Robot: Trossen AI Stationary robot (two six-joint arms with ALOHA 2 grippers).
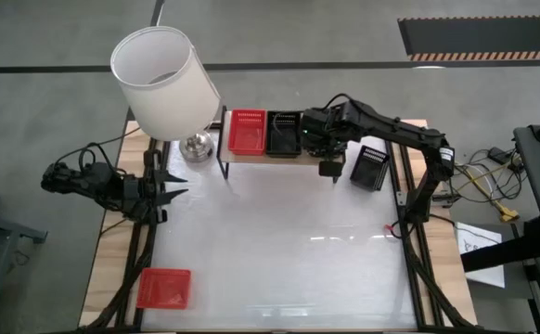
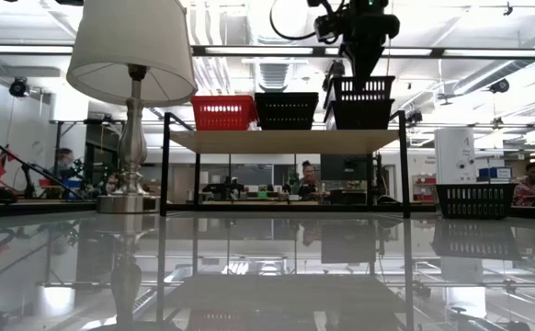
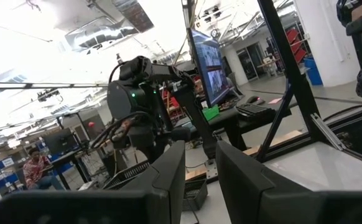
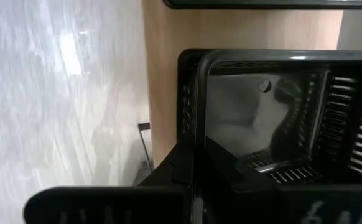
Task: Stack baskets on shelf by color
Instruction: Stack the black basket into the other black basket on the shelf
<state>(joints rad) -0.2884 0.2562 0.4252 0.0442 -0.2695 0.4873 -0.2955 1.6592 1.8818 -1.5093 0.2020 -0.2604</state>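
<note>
The shelf (image 1: 251, 158) stands at the table's far edge. On it sit a red basket (image 1: 247, 132), a black basket (image 1: 283, 134) and, at its right end, two black baskets stacked (image 2: 363, 114). My right gripper (image 2: 364, 69) comes down onto the upper basket (image 2: 362, 89) and is shut on it. Another black basket (image 1: 372, 167) rests on the table right of the shelf. A second red basket (image 1: 163, 288) lies at the near left corner. My left gripper (image 1: 173, 186) waits open at the table's left edge. My right gripper holds the upper black basket by one side wall's rim (image 4: 196, 106), from above, pointing down. One finger (image 4: 249, 171) is inside the basket and the other (image 4: 178, 165) outside. The basket sits level in the lower black basket on the shelf's right end.
A lamp with a white shade (image 1: 163, 79) and a silver base (image 1: 196, 147) stands just left of the shelf. Black frame rails (image 1: 409, 241) run along both table sides. The glossy table middle (image 1: 279, 241) holds nothing. People sit in the room beyond.
</note>
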